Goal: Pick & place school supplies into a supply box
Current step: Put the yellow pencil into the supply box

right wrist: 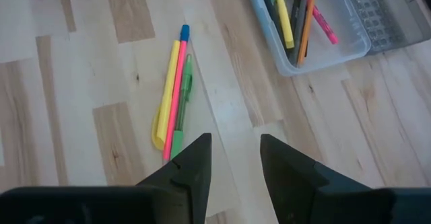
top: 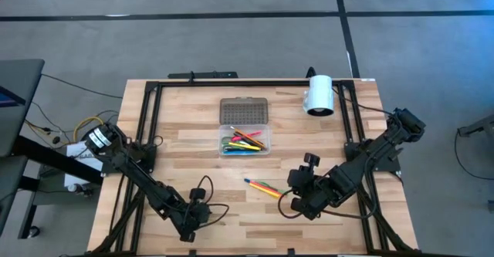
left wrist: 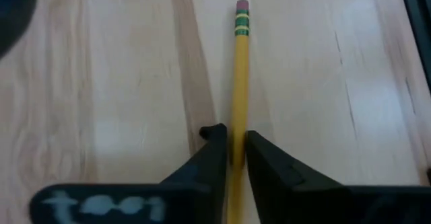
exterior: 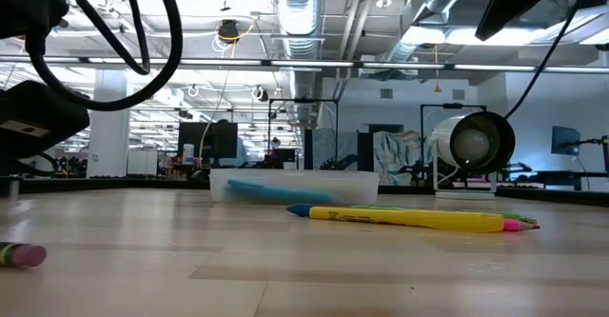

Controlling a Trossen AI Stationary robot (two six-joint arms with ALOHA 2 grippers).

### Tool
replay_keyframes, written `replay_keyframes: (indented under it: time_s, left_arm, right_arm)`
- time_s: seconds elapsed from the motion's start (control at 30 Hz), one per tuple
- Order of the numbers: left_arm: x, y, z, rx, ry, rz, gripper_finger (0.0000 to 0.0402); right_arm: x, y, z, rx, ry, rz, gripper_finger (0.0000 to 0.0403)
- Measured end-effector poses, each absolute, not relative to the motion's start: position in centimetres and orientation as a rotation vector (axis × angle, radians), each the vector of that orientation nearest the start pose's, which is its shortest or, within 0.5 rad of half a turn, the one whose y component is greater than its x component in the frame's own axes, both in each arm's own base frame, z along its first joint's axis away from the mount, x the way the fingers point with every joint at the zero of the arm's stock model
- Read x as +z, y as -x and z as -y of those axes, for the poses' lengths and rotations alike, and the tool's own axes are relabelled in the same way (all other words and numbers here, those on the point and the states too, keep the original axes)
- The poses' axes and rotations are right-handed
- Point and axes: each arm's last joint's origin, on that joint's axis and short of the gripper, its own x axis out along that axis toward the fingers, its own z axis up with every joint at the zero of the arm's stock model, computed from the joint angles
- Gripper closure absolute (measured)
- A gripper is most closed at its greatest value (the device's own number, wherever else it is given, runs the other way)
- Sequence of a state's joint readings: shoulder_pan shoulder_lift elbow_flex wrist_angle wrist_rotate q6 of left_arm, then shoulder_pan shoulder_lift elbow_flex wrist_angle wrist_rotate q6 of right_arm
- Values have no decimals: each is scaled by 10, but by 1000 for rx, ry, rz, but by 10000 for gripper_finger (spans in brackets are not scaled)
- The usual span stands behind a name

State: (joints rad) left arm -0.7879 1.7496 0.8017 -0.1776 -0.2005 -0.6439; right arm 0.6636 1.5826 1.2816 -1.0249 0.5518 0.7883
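A yellow pencil (left wrist: 240, 76) with a pink eraser lies flat on the wooden table near its front left. My left gripper (left wrist: 234, 142) is shut on it; the same gripper shows in the high view (top: 191, 224). The eraser end (exterior: 19, 254) appears at the left of the low view. The clear supply box (top: 245, 140) holds several pens, and its dotted grey lid (top: 244, 109) lies behind it. A yellow, a pink and a green pen (right wrist: 174, 96) lie together on the table. My right gripper (right wrist: 234, 153) hangs open above the table beside them. My left gripper pinches the pencil's yellow shaft (left wrist: 238, 120) between its two fingers, well back from the eraser end. The fingers slant down from above and sit on either side of the pencil. The pencil lies flat on the table.
A white cylinder (top: 319, 95) lies on its side at the far right. A black frame (top: 147, 118) runs along the table's edges. Bare wood lies between the loose pens (top: 262, 187) and the box.
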Motion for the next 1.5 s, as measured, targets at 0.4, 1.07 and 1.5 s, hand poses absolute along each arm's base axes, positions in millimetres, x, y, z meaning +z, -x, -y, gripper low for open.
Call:
replay_keyframes:
  time_s: [0.4, 1.07, 1.5]
  left_arm:
    - [112, -216, 209, -142, 72, -1112, 388]
    - [133, -236, 208, -24, -12, -1083, 399]
    - [154, -253, 206, 27, -25, -1041, 400]
  right_arm:
    - [262, -243, -169, -333, 58, -1025, 282]
    - [262, -243, -168, -347, 70, -1009, 282]
    - [262, -243, -168, -347, 71, -1009, 282]
